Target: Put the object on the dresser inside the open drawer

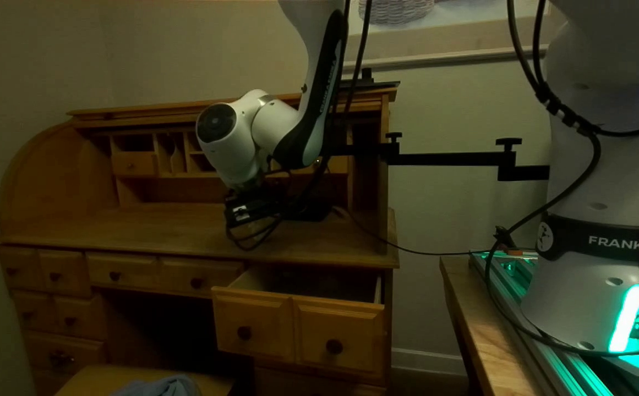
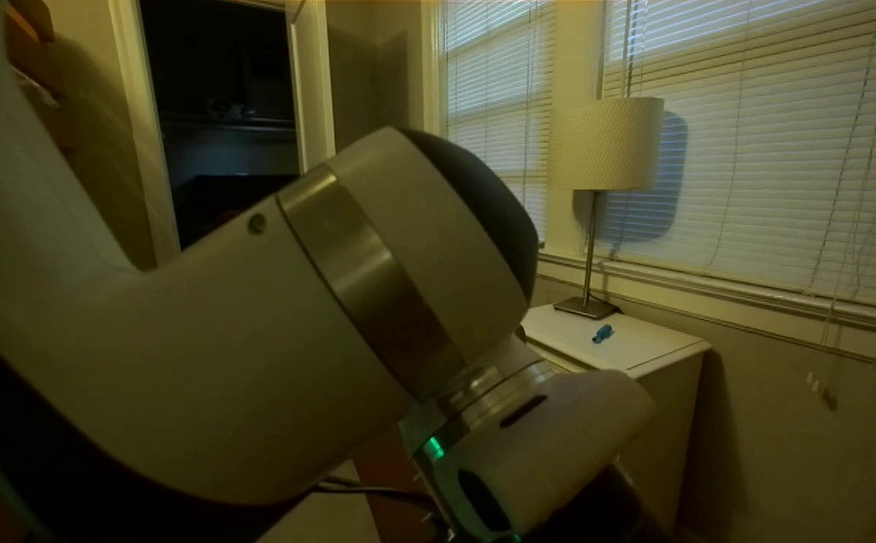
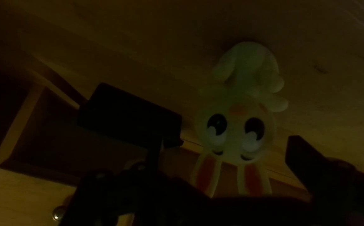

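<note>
The wrist view is very dark, but I have the rabbit figurine in front of me, pale and big-eyed, its body toward 12 o'clock and its red-lined ears toward 6. It is on the desktop of the roll-top desk; whether it stands or lies I can't tell from this angle. My gripper has its jaws wide, with the rabbit between them as the wrist sees it and a gap showing beside the dark finger toward 4 o'clock. How far beyond the tips the rabbit sits, I can't judge.

In an exterior view the arm comes in from 12 and ends above the desktop. From there, the open drawer is at nearly 6 o'clock, pulled out, with two dark pulls on its front; its inside is too dark for me to read. The cubbyholes are at 10, a yellowish seat with a blue-grey cloth between 7 and 8, and my robot base just past 3.

In an exterior view a lamp stands toward 2 o'clock on a white cabinet, a small blue thing near its foot.
</note>
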Controlling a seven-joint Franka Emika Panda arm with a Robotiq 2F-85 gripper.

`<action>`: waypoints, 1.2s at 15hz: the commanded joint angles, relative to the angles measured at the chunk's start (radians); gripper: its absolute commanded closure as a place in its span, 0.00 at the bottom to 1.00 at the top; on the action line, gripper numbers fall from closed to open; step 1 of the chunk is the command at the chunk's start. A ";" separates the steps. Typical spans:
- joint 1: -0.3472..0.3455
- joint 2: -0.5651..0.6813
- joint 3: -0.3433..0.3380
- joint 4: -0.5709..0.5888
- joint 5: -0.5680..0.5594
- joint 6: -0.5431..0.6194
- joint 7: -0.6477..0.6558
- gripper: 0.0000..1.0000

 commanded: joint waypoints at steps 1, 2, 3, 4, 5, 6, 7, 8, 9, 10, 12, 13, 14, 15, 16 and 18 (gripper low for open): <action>-0.022 0.029 0.014 0.029 -0.064 -0.006 0.083 0.00; -0.024 0.034 0.015 0.033 -0.072 -0.009 0.093 0.00; -0.027 0.037 0.017 0.034 -0.075 -0.009 0.098 0.00; -0.028 0.039 0.017 0.035 -0.080 -0.010 0.105 0.00; -0.030 0.042 0.018 0.036 -0.081 -0.010 0.109 0.00; -0.032 0.046 0.019 0.039 -0.081 -0.010 0.112 0.20; -0.033 0.049 0.019 0.040 -0.080 -0.010 0.114 0.28; -0.033 0.052 0.020 0.043 -0.078 -0.010 0.117 0.34; -0.033 0.054 0.020 0.045 -0.077 -0.012 0.119 0.43; -0.033 0.056 0.020 0.045 -0.077 -0.012 0.123 0.49; -0.033 0.056 0.020 0.047 -0.076 -0.013 0.126 0.63; -0.035 0.056 0.020 0.047 -0.074 -0.012 0.125 0.67; -0.036 0.055 0.021 0.046 -0.068 -0.010 0.121 0.68; -0.039 0.052 0.023 0.044 -0.060 -0.003 0.113 0.71; -0.045 0.047 0.027 0.041 -0.047 0.009 0.100 0.76; -0.057 0.031 0.037 0.032 -0.020 0.028 0.074 0.80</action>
